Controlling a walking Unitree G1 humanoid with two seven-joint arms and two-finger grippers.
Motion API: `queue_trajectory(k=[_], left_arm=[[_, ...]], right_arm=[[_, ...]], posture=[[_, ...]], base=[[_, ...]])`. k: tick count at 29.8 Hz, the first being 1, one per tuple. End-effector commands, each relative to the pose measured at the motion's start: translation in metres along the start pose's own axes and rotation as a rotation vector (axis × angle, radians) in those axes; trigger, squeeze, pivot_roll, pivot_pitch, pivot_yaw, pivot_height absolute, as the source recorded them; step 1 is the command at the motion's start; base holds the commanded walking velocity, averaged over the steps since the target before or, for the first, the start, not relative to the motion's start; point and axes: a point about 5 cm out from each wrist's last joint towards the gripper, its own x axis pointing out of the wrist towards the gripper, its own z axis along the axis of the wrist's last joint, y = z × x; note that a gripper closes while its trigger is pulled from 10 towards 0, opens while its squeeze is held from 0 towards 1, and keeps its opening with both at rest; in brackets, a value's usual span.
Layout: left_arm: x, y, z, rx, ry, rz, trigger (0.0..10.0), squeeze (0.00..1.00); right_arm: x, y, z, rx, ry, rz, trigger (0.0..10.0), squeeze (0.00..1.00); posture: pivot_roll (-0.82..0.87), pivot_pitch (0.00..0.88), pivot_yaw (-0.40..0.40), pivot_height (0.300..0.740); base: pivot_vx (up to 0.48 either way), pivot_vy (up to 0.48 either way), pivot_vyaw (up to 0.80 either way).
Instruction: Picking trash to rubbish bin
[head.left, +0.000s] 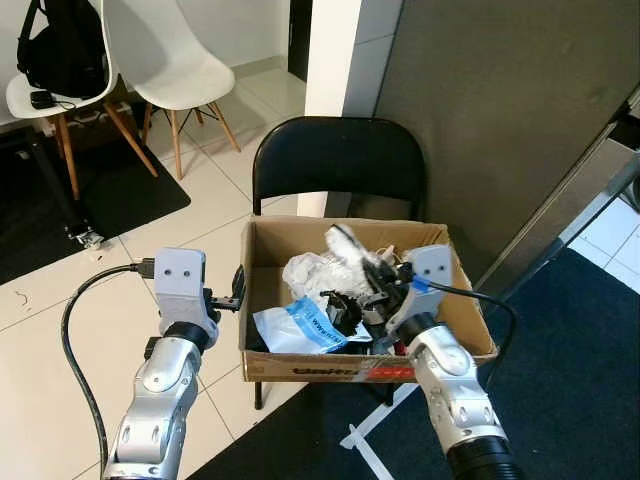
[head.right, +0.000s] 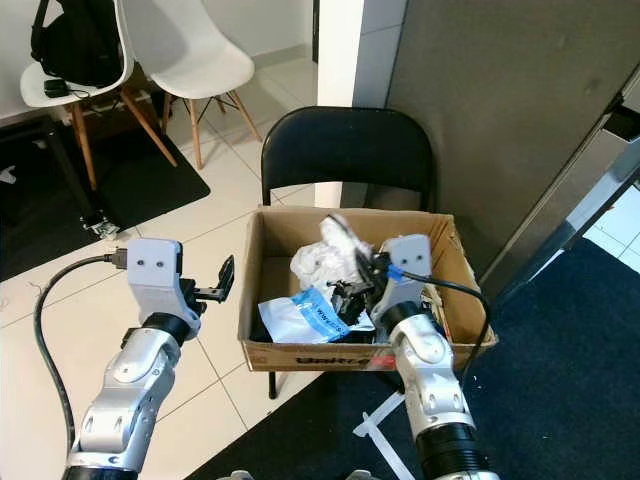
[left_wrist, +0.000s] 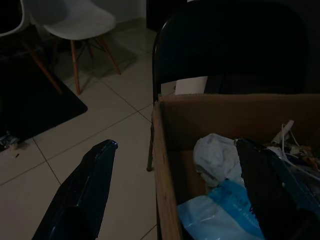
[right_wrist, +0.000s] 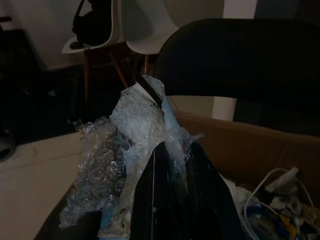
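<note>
A brown cardboard box (head.left: 300, 365) full of trash rests on a black folding chair (head.left: 340, 160). My right gripper (head.left: 362, 262) hangs over the box's middle, shut on a crumpled sheet of clear bubble wrap (right_wrist: 115, 165) that drapes around its black fingers (right_wrist: 170, 195). That bubble wrap (head.left: 345, 245) stands above the other trash. Inside lie a blue and white plastic bag (head.left: 300, 322), a white crumpled bag (head.left: 312, 270), and tangled cables (right_wrist: 270, 200). My left gripper (head.left: 238, 285) is open and holds nothing, level with the box's left wall (left_wrist: 165, 165).
Two white chairs (head.left: 175, 60) stand at the back left, one bearing a black backpack (head.left: 65, 45), beside a dark mat (head.left: 60, 200). A grey wall (head.left: 500, 100) rises behind the box. Dark blue carpet (head.left: 560, 330) lies to the right, with white tape (head.left: 365, 440) on it.
</note>
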Motion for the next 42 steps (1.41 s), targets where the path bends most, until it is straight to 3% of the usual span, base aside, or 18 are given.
queue_trajectory(k=[1, 13, 16, 20, 29, 34, 42], left_arm=[[0.000, -0.003, -0.009, 0.033, 0.045, -0.050, 10.0, 0.00], [0.008, 0.003, -0.015, 0.086, 0.060, -0.099, 10.0, 0.00], [0.012, 0.005, -0.015, 0.094, 0.061, -0.126, 10.0, 0.00], [0.015, 0.007, -0.012, 0.104, 0.043, -0.163, 10.0, 0.00], [0.016, -0.002, -0.011, 0.081, 0.021, -0.281, 10.0, 0.00], [0.019, 0.002, -0.009, 0.082, 0.009, -0.285, 10.0, 0.03], [0.014, 0.006, -0.009, 0.068, -0.001, -0.326, 10.0, 0.06]], right_arm=[[0.001, -0.002, -0.008, -0.029, 0.055, 0.009, 10.0, 0.00], [0.021, -0.005, -0.008, -0.039, 0.086, 0.024, 10.0, 0.00], [0.029, -0.007, -0.013, -0.050, 0.144, 0.007, 10.0, 0.00], [0.032, -0.023, -0.023, -0.067, 0.250, -0.097, 10.0, 0.00], [0.034, -0.048, -0.020, -0.091, 0.274, -0.221, 10.0, 0.00], [0.032, -0.063, -0.019, -0.072, 0.308, -0.310, 10.0, 0.00], [0.025, -0.078, -0.020, -0.073, 0.324, -0.354, 10.0, 0.00]], posture=[[0.06, 0.148, -0.034, 0.740], [0.05, 0.185, -0.053, 0.740], [0.04, 0.202, -0.059, 0.740], [0.03, 0.242, -0.076, 0.740], [0.02, 0.276, -0.088, 0.740], [0.03, 0.282, -0.104, 0.740], [0.02, 0.278, -0.103, 0.740]], base=[[0.000, 0.000, 0.00], [0.000, 0.000, 0.00], [0.000, 0.000, 0.00], [0.000, 0.000, 0.00], [0.000, 0.000, 0.00], [0.000, 0.000, 0.00], [0.000, 0.000, 0.00]])
